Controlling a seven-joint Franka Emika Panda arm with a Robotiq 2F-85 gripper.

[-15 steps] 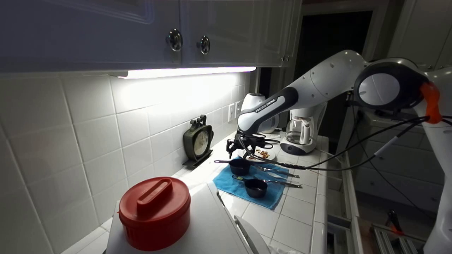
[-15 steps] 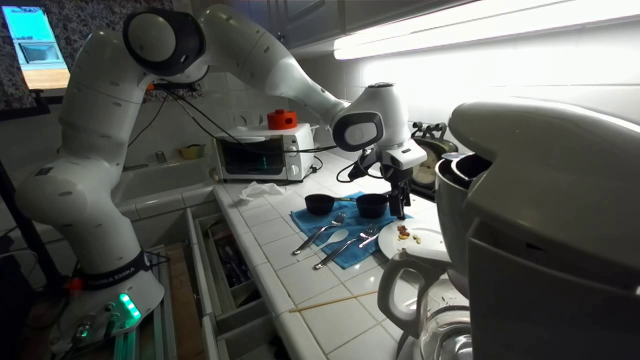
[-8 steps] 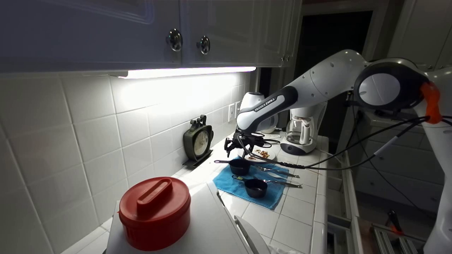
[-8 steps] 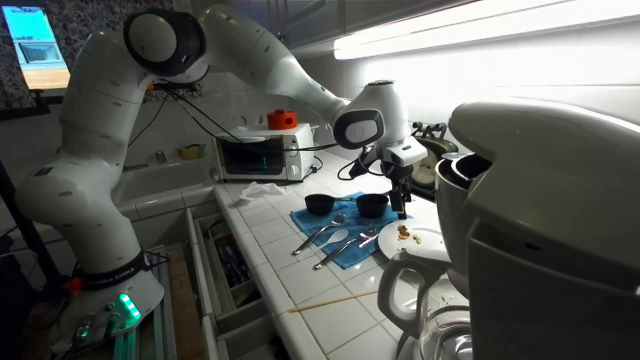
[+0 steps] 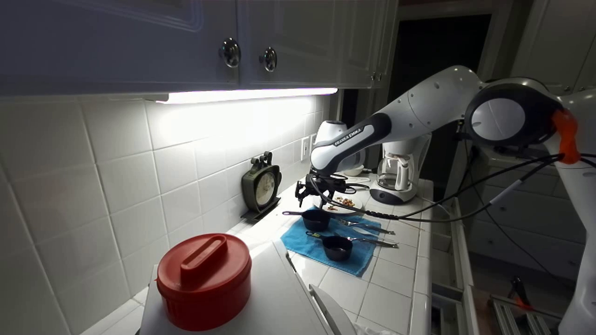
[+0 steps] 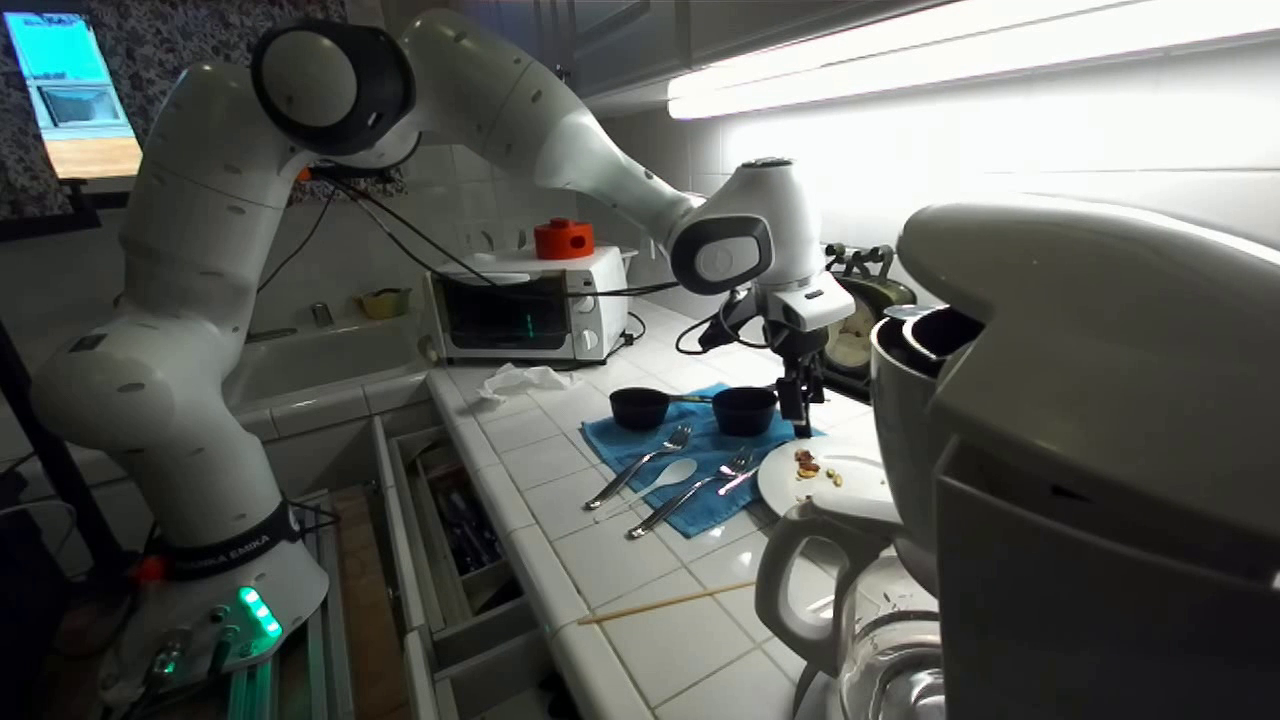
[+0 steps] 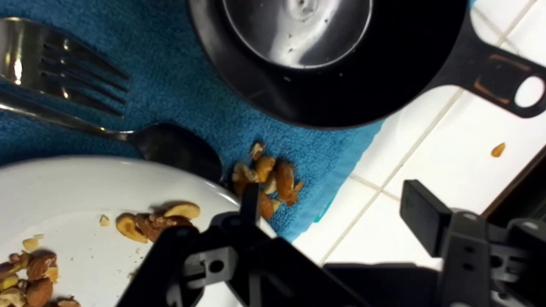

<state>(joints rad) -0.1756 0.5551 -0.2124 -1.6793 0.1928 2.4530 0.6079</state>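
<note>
My gripper [image 7: 335, 211] is open, with nothing between its fingers. It also shows in both exterior views [image 5: 311, 204] [image 6: 804, 415], low over the counter. In the wrist view one finger [image 7: 251, 204] overlaps the rim of a white plate [image 7: 94, 175] and a small pile of nuts [image 7: 283, 181] on a blue towel [image 7: 170, 76]; contact cannot be told. The other finger [image 7: 422, 217] is over white tile. More nuts [image 7: 38, 273] lie on the plate. A black pan [image 7: 341, 102] with a short handle sits near the gripper. A fork [image 7: 25, 55] and a dark spoon [image 7: 175, 147] lie beside the plate.
A second black pan [image 5: 337, 249] sits on the towel. A green dial scale [image 5: 265, 188] stands by the wall. A red container [image 5: 205, 284] rests on the toaster oven [image 6: 520, 315]. A coffee maker [image 5: 393, 186] and an open drawer [image 6: 460, 520] are around.
The arm and gripper have shifted slightly toward the tiled wall and a little up. The pans, plate, towel and cutlery have not visibly moved.
</note>
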